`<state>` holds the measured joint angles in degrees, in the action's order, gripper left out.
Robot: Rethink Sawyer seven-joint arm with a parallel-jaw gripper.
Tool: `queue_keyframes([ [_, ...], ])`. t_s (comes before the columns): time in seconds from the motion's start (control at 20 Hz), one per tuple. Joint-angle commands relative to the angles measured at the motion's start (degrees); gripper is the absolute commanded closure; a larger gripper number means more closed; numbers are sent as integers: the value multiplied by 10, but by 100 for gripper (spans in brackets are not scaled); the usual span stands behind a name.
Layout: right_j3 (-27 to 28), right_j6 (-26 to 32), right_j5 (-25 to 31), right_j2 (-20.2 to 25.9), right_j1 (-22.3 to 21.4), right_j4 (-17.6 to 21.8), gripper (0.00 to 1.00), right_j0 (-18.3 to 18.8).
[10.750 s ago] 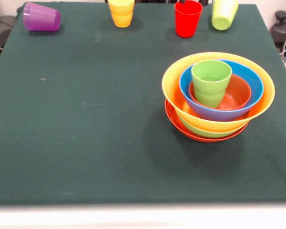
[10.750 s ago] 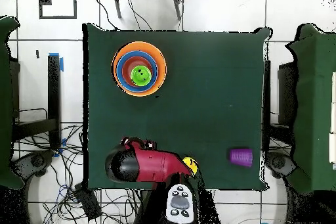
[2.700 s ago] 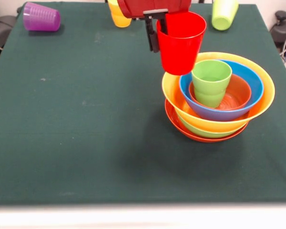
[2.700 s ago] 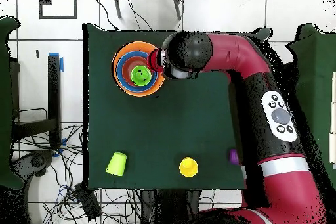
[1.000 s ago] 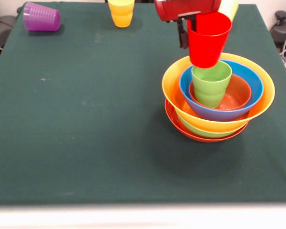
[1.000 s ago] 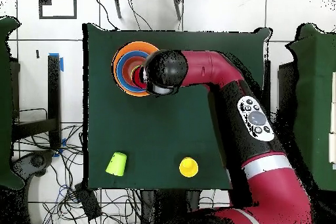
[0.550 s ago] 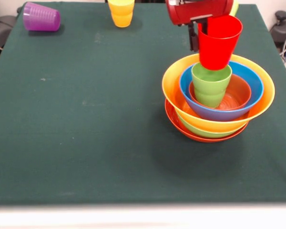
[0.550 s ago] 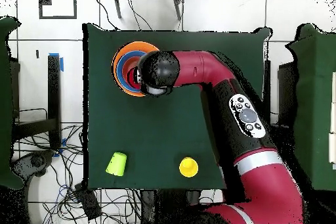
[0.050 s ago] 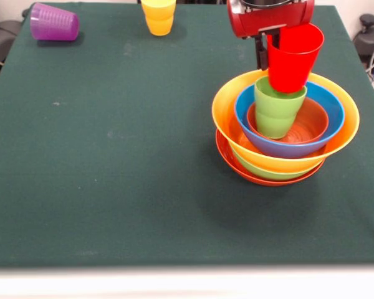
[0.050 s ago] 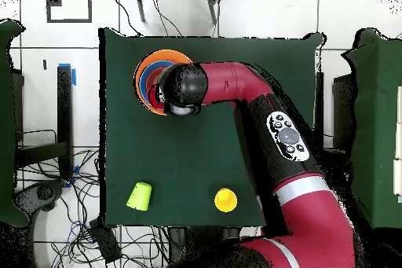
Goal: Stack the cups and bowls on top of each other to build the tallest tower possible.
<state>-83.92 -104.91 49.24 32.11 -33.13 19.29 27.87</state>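
Tower (image 9: 285, 134) stands toward the surface's (image 9: 112, 156) right side in the front view: wide red-orange bowl (image 9: 237, 167) at the bottom, then green bowl (image 9: 255, 170), large orange-yellow bowl (image 9: 227, 115), blue bowl (image 9: 327, 103), small orange bowl (image 9: 311, 121), with a light green cup (image 9: 277, 115) upright inside, tilted slightly. Purple cup (image 9: 54, 22) lies on its side at the far left corner; yellow cup (image 9: 158, 15) stands at the far edge. Overhead, the arm (image 10: 259, 108) covers most of the tower; a second light green cup (image 10: 139, 195) lies near the robot-side edge. Hand (image 9: 280, 43) is clenched on the red cup (image 9: 293, 56), whose base dips into the green cup's mouth.
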Motion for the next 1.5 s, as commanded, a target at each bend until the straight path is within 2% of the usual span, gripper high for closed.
queue_keyframes([
  [0.05,-7,22,-18,-30,19,53,100,-18],
  [0.75,19,38,-1,-27,13,65,100,-13],
  [0.8,21,38,-2,-28,13,67,0,-14],
  [1.05,21,40,-17,-24,13,69,0,-10],
  [1.5,22,36,-8,-18,12,57,0,-10],
])
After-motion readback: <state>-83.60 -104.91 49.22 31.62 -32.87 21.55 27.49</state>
